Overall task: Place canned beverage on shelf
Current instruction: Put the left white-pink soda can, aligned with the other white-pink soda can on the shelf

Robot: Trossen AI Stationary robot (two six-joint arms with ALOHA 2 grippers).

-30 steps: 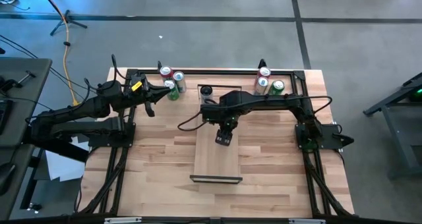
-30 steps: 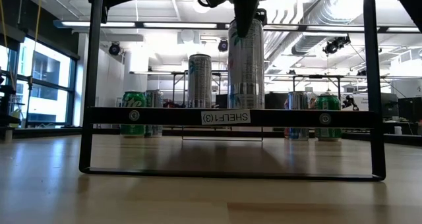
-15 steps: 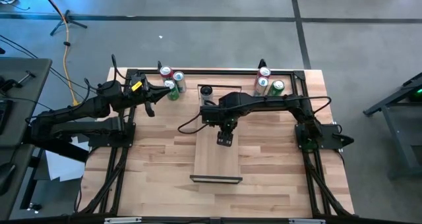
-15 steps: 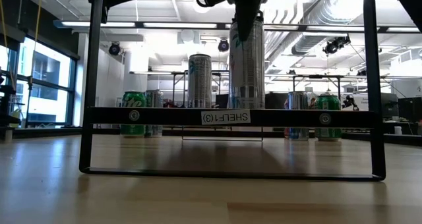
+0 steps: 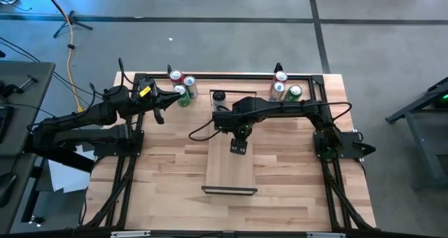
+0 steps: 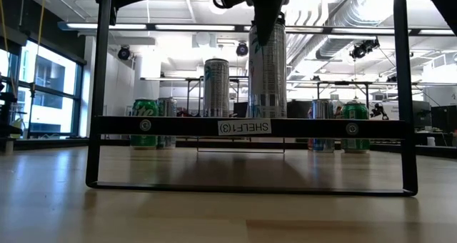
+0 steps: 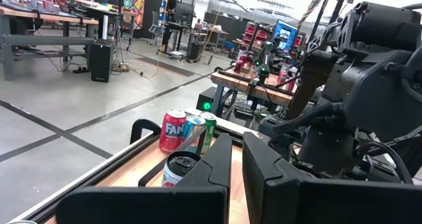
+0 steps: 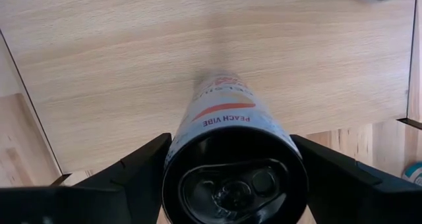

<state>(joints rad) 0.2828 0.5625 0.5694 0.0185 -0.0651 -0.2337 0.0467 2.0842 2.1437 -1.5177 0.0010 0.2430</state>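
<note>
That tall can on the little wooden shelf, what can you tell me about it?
The tall can is slim and silvery, printed with "PEACH VIBE" and an orange band, its dark top unopened with the pull tab in place. It stands upright on the pale wood shelf, about midway along it. The right gripper straddles its top, fingers spread beside it; whether they touch it is unclear.

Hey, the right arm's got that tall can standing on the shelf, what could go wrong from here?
1. The right gripper straddles the tall can, fingers close on both sides. Lifting off at an angle could drag or tip it.
2. The can is tall and narrow, so a small nudge might topple it; a second can stands on the shelf behind it and could be struck.

The left gripper waits shut near the left can cluster, out of the way.
</note>
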